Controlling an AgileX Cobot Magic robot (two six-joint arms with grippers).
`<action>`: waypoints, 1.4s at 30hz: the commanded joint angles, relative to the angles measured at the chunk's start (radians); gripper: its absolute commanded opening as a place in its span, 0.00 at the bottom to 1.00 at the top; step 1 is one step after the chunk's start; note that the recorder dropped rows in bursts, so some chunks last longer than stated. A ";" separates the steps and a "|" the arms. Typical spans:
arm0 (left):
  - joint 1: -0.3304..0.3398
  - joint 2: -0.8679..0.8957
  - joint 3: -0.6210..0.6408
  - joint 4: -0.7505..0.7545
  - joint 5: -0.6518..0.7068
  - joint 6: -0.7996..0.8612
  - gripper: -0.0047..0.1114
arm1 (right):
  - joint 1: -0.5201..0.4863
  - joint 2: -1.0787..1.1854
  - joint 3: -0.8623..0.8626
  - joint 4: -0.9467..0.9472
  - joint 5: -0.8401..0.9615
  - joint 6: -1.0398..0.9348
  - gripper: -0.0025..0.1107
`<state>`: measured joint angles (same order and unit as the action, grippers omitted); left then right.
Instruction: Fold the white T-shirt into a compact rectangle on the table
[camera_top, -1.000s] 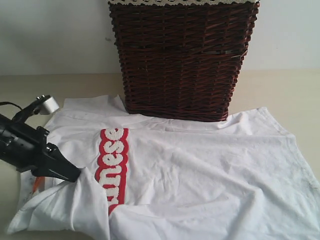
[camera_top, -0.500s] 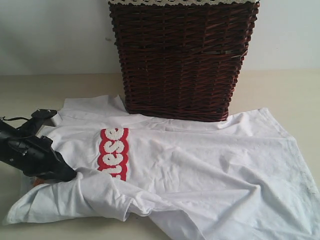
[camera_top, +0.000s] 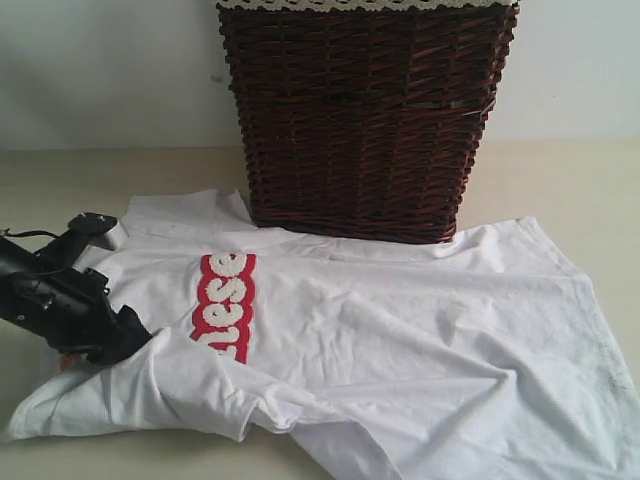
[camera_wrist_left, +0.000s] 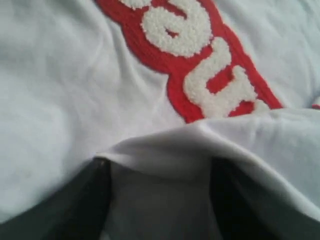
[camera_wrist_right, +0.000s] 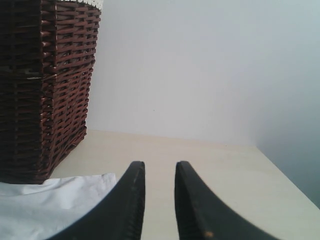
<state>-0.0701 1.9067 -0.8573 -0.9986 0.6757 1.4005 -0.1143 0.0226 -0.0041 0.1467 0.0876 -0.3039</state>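
The white T-shirt (camera_top: 400, 340) lies rumpled on the table (camera_top: 560, 180), its red band (camera_top: 222, 305) reading "ese" in fuzzy white letters before a folded-over flap at 8 o'clock hides the rest. At the shirt's 12 o'clock stands a dark wicker basket (camera_top: 365, 120), its inside out of sight. At 9 o'clock the left gripper (camera_top: 130, 335) has its fingers apart with the flap's edge between them; the right gripper (camera_wrist_right: 159, 200) is slightly parted on nothing.

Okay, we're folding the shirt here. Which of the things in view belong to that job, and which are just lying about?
Belongs to the job:
- T-shirt
- table
- left gripper, at the shirt's folded edge
- right gripper, empty, off to the side

Just lying about:
- basket, standing behind the shirt
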 joint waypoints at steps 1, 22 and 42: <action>0.002 -0.098 -0.030 0.050 -0.135 0.042 0.55 | 0.003 0.000 0.004 0.003 -0.007 -0.005 0.23; 0.113 -0.299 0.194 0.309 0.171 0.008 0.55 | 0.003 0.000 0.004 0.003 -0.007 -0.005 0.23; 0.106 -0.299 0.201 0.236 0.189 0.040 0.19 | 0.003 0.000 0.004 0.003 -0.007 -0.005 0.23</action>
<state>0.0399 1.6169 -0.6587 -0.7408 0.8319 1.4345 -0.1143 0.0226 -0.0041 0.1467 0.0876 -0.3039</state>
